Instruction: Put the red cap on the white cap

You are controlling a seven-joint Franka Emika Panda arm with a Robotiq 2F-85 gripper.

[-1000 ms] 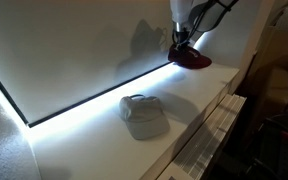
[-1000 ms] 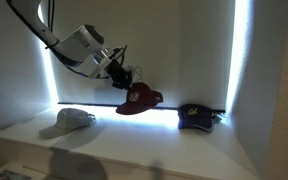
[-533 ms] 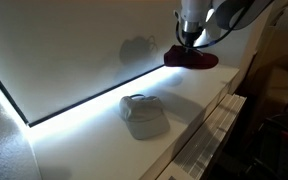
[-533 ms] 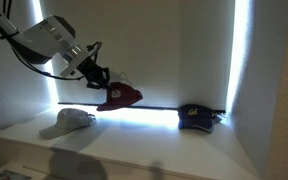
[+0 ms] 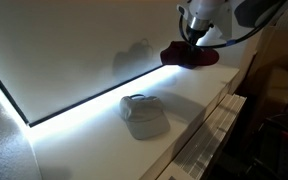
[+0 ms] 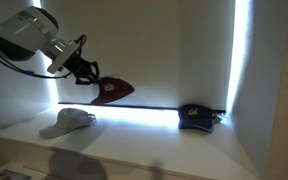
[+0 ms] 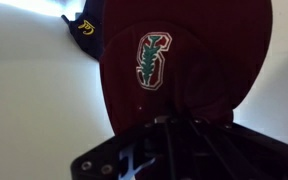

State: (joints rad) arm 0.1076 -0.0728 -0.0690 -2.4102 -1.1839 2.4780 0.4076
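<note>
A white counter, lit from behind by a bright strip, carries the white cap, which sits on its brim side with nothing on it. The red cap hangs in the air, higher than the white cap and off to the side of it where a dark cap lies, well apart from the white cap. The gripper is clamped on the red cap, carrying it clear of the counter. In the wrist view the red cap fills most of the picture, showing a red and green emblem.

This appears to be the carrying step: the red cap is lifted but not yet placed. The next move likely calls for bringing it directly above the white cap's crown, lowering until the two touch, then letting go. The soft cap may sag or slide off the rounded crown if it lands off-centre.
</note>
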